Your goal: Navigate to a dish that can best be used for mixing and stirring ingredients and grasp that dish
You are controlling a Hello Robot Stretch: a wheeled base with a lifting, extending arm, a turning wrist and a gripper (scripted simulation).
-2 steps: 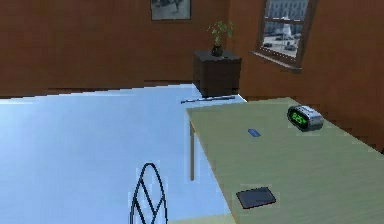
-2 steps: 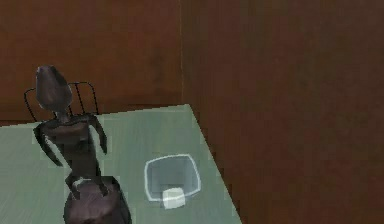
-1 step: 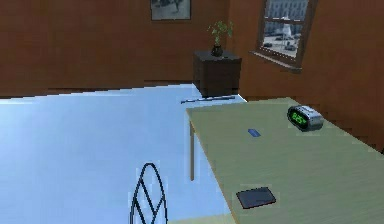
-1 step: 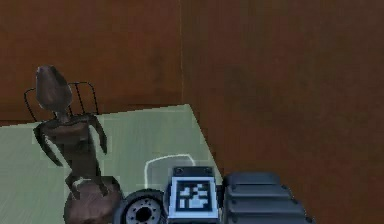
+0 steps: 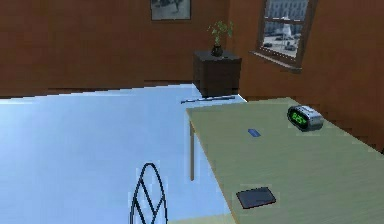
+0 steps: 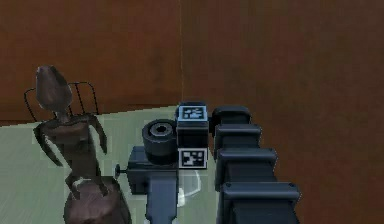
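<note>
End effector (image 6: 126, 171) at green table (image 6: 20, 175), brown walls (image 6: 290, 60); its load cannot be told.

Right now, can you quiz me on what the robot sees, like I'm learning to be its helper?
1. True or false: the potted plant stands on the table.
2. The alarm clock has a display that glows: A) green B) red C) purple.
3. Fill in: in the arm side view, a brown ___ stands left of the arm.

Key: 1 false, it stands on the dark cabinet; 2 A; 3 statue.
</note>
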